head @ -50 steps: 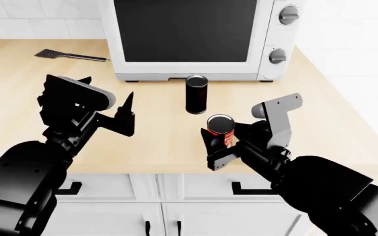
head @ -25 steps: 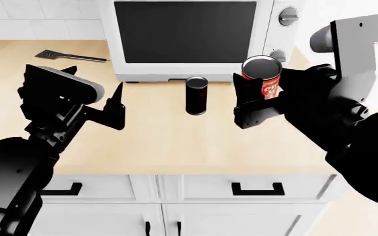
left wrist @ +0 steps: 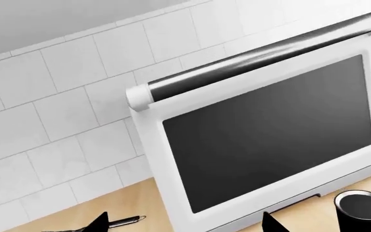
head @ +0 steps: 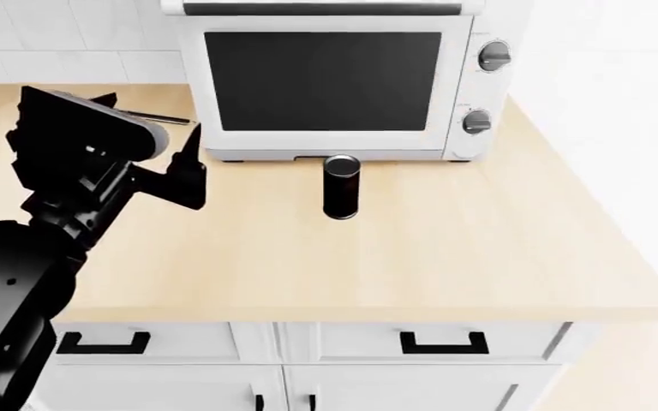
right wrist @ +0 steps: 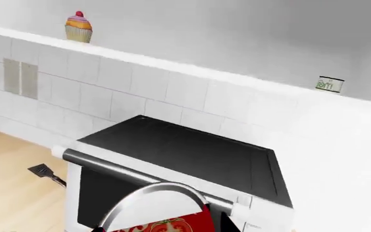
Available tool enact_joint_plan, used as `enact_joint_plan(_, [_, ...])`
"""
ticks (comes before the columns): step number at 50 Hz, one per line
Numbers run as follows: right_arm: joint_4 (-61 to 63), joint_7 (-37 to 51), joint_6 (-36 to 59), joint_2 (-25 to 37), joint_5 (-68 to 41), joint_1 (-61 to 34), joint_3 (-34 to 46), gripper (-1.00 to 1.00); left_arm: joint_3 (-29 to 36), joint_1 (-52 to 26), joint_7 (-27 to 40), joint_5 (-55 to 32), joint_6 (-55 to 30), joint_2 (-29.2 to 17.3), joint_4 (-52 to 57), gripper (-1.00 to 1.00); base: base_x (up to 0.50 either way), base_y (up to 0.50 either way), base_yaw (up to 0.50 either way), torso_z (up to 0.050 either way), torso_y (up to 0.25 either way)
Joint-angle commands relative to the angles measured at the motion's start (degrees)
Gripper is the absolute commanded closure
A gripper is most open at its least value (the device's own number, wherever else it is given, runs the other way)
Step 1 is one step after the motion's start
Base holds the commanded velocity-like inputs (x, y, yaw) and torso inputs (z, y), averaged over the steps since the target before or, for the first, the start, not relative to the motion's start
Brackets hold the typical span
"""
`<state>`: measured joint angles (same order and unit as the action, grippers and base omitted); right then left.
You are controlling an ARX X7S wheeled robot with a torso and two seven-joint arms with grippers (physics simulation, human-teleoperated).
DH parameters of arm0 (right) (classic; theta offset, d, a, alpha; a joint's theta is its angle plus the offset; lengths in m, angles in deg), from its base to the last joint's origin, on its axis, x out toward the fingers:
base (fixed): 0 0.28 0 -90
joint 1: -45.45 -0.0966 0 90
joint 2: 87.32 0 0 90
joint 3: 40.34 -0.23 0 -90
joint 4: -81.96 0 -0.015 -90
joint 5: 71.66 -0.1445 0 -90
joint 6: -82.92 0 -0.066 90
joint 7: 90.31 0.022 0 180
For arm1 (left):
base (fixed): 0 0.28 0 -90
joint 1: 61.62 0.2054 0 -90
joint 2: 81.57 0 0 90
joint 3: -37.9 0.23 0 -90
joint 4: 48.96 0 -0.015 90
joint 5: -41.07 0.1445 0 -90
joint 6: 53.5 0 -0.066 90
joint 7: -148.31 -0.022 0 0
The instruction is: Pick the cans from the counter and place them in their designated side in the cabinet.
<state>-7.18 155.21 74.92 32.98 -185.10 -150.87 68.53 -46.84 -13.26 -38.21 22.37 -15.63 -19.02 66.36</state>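
One near-black can stands upright on the counter, just in front of the microwave. Beside the microwave's front corner the left gripper hovers with jaws apart, empty. The red can sits against the right gripper's camera, above the microwave; whether that gripper clamps it I cannot tell. Beyond, a spatula lies on the counter.

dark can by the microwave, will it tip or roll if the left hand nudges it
Probably tips: the dark can stands upright, tall and slim on a small base. Once down, its round body would likely roll across the flat counter. It looks rigid, so a firm grip should not crush it.
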Motion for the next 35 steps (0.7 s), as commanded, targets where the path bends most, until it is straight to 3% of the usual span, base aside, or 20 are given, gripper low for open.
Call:
enact_joint_plan(1, [-14.9,-24.7,-0.1,-3.7,28.1,-18.8,9.7,1.00,2.5,-3.7,-0.2,1.8,2.7,0.9,-5.9,-1.00,0.00,0.00,0.00,0.050,0.000])
enact_joint_plan(6, [-25.4,-41.7,-10.3,-7.5,44.6,-23.6,20.8,1.00,4.3,-6.7,-1.1,2.6,4.7,1.9,-11.2,-1.00,0.00,0.00,0.00,0.050,0.000])
enact_joint_plan(11, [-39.5,-53.4,-17.7,-13.3,55.7,-28.6,26.3,1.00,5.7,-10.2,-2.7,3.3,7.3,2.7,-17.5,-1.00,0.00,0.00,0.00,0.050,0.000])
enact_joint_plan(19, [-54.2,-85.0,-20.4,-29.8,120.3,-28.7,-7.8,1.00,7.6,-15.8,-4.4,5.7,14.6,4.5,-31.6,-1.00,0.00,0.00,0.00,0.023,0.000])
enact_joint_plan(20, [-53.8,-86.3,-20.5,-30.3,123.4,-28.7,-9.5,1.00,7.8,-16.3,-4.4,6.1,15.4,4.7,-33.2,-1.00,0.00,0.00,0.00,0.000,0.000])
enact_joint_plan(35, [-57.1,-79.4,-27.6,-30.3,125.9,-28.7,-6.7,1.00,8.6,-19.9,-3.9,8.9,24.9,6.1,-48.8,-1.00,0.00,0.00,0.00,0.000,0.000])
